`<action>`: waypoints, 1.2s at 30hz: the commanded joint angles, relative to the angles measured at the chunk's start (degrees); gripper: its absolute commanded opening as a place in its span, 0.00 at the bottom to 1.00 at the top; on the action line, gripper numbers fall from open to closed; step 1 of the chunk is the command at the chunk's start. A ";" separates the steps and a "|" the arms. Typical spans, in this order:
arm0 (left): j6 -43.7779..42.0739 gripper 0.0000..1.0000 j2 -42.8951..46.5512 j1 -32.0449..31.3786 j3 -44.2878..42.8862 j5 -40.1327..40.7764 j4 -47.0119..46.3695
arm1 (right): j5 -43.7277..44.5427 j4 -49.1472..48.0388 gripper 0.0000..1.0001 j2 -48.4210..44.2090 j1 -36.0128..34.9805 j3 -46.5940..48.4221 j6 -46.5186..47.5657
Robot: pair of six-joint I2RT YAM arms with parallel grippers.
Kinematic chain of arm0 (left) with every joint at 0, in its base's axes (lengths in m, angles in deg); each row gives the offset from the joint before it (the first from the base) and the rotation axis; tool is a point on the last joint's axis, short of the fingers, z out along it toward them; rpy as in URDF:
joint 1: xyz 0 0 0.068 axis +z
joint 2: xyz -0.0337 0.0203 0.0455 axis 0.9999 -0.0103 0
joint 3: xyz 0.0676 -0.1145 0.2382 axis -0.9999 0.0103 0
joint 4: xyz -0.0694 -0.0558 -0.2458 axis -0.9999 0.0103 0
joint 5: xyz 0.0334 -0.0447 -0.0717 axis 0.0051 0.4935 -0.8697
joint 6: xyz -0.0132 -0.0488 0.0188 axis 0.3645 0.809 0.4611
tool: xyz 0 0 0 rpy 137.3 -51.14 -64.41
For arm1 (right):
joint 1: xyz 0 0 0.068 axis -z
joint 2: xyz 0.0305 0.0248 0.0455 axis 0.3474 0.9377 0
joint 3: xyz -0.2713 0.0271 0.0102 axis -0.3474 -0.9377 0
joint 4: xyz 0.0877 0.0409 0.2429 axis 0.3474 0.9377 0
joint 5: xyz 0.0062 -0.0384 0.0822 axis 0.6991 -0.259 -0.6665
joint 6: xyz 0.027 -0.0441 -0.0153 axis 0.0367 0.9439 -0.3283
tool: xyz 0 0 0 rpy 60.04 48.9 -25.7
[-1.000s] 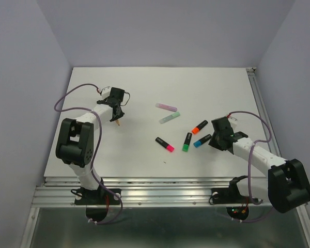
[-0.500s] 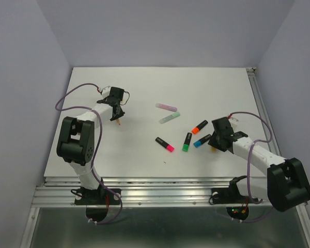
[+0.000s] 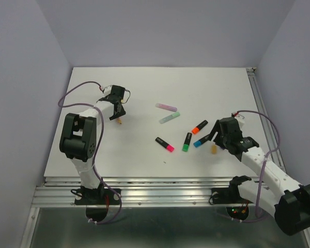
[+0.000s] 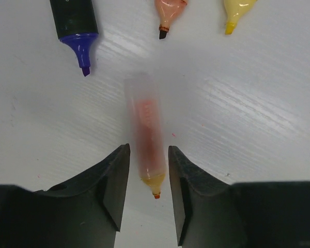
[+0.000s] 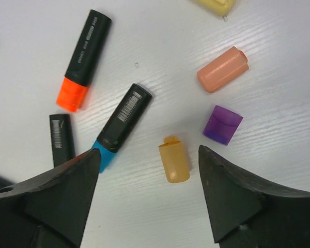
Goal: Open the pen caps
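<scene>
Your left gripper (image 4: 149,155) sits narrow around a blurred orange pen (image 4: 144,129), low in its wrist view; you can't tell if it grips. Your right gripper (image 5: 147,157) spreads wide over the desk (image 5: 289,103), with a yellow cap (image 5: 174,163) lying between its fingers and a purple cap (image 5: 223,124) to the upper right of it.

White arm links (image 3: 263,166), black joints (image 3: 78,137) — purple cables (image 3: 72,92) trailing.

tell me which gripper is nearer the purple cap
Right. The right gripper hangs over the purple cap, which shows close by in its wrist view. The left gripper is far off on the other side, by the uncapped pens.
</scene>
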 commanded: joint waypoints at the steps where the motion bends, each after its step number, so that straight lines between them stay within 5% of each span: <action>1: 0.10 0.51 -0.05 0.40 -3.17 0.07 2.65 | 0.06 -1.03 0.86 -4.27 0.31 3.39 1.32; 4: 0.37 0.63 1.00 0.40 -3.09 -1.60 2.83 | 0.50 -2.61 1.00 -7.53 0.31 2.69 1.84; 9: -0.59 0.83 5.73 0.31 -1.95 -4.84 2.48 | -0.63 -3.75 1.00 -10.70 0.31 1.90 2.98; 16: 2.47 0.94 13.74 -1.09 1.39 -14.69 1.60 | -4.24 -6.22 1.00 -10.26 0.39 0.41 3.78; 24: 14.33 0.99 17.97 -17.85 4.73 -13.90 8.71 | -4.59 -9.73 1.00 -8.15 0.31 -1.70 3.51; 36: 34.63 0.99 13.49 -30.89 7.64 -14.17 13.29 | -5.03 -12.81 1.00 -8.32 0.31 -5.39 3.52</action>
